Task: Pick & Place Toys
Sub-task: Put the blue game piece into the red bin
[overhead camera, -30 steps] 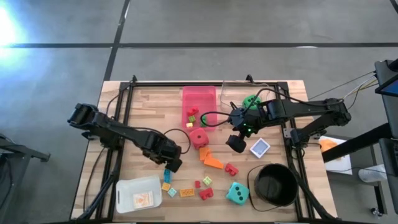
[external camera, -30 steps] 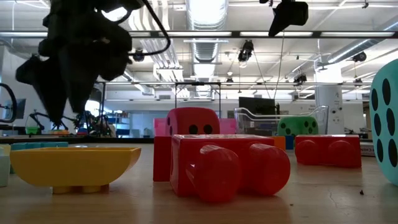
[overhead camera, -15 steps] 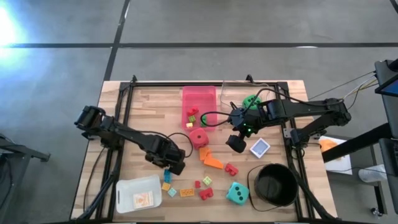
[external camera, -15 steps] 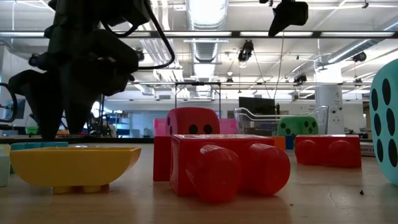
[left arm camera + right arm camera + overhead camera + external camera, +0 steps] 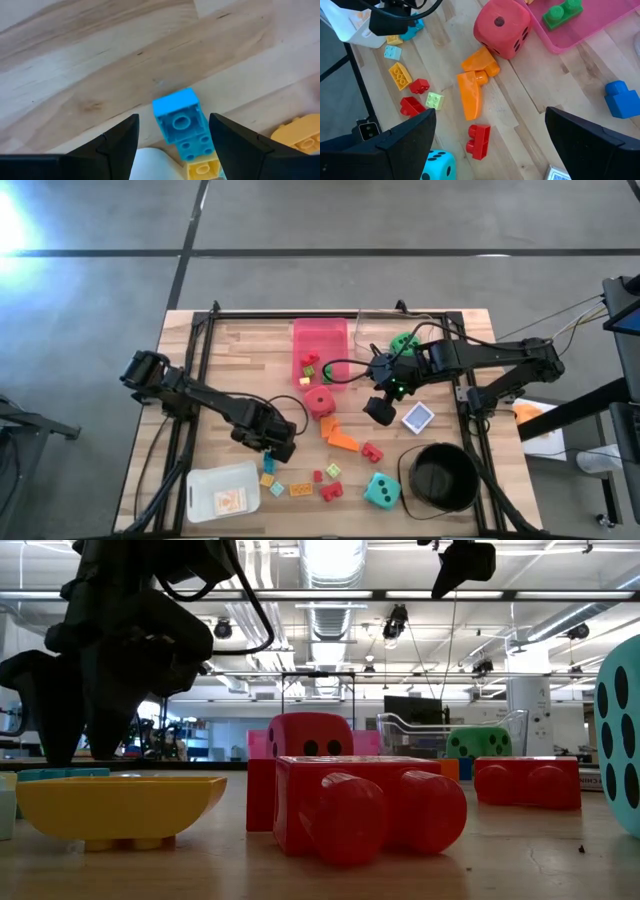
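1. The left tool hung low over the wooden counter, near its front left part, with its two fingers parted and nothing between them.
2. A blue brick lay on the counter in the gap ahead of those fingers, touching a yellow brick at its nearer end; from above, the blue brick showed just in front of the tool.
3. Whether the fingertips touched the counter could not be told from the low view, where the arm was only a dark shape.
4. The right tool hovered above the counter's middle right, jaws spread wide and empty.
5. Left of it lay the red die, beside the pink tray, which held a green brick.
6. Two orange pieces rested just by the red die, with a red brick farther off.
7. The teal die sat near the front, beside the black bucket.
8. The green die sat behind the right arm, and a card lay just right of the right tool.
9. A white container stood at the front left corner.
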